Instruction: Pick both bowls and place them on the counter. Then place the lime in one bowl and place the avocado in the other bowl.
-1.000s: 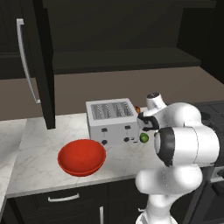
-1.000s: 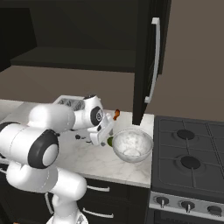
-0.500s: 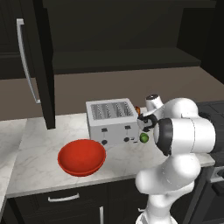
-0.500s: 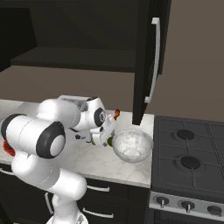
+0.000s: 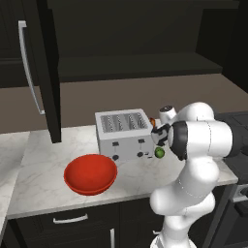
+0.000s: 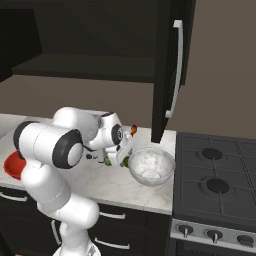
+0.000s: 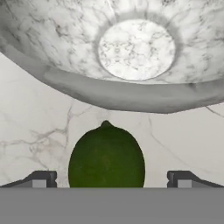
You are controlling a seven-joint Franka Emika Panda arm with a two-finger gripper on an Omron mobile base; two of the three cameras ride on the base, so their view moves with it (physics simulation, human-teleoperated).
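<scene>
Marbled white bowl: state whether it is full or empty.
Empty. The hand view shows the marbled white bowl with a bare bottom; the lime lies outside it on the counter.

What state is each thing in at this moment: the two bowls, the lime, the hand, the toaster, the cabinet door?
Red bowl: upright on the counter, empty.
White marbled bowl: upright on the counter, empty.
Lime: on the counter beside the marbled bowl, between the fingertips, not gripped.
Hand: open, low over the lime.
Toaster: upright, slots empty.
Cabinet door: swung open.
</scene>
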